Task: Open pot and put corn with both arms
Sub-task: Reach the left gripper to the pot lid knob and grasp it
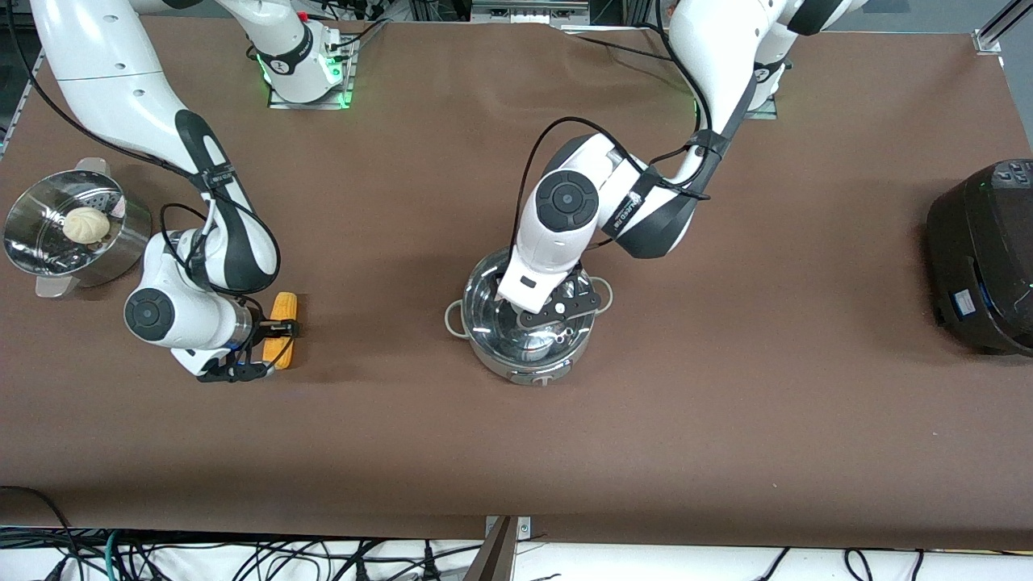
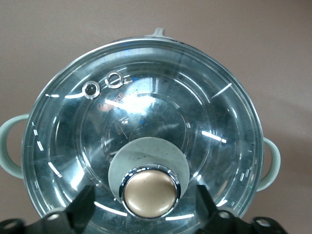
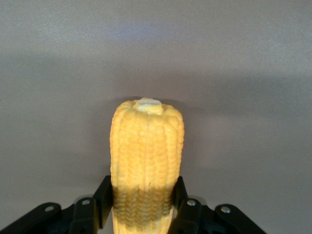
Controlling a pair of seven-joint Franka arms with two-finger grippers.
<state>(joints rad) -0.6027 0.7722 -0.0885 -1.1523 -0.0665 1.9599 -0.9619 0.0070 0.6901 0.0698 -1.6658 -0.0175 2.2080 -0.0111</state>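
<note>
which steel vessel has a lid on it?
The pot mid-table, glass lid on, under the left tool. The steamer bowl with the bun is uncovered.

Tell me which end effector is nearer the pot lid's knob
Left. The left end effector straddles the lid knob on the pot; the right end effector holds the corn toward the right arm's end.

The pot (image 1: 529, 323) stood mid-bench, glass lid (image 2: 141, 141) seated, my left claw (image 2: 146, 202) open astride its knob (image 2: 149, 192). The corn (image 1: 282, 328) lay on the bench, clamped by my right claw (image 1: 270, 347).
</note>
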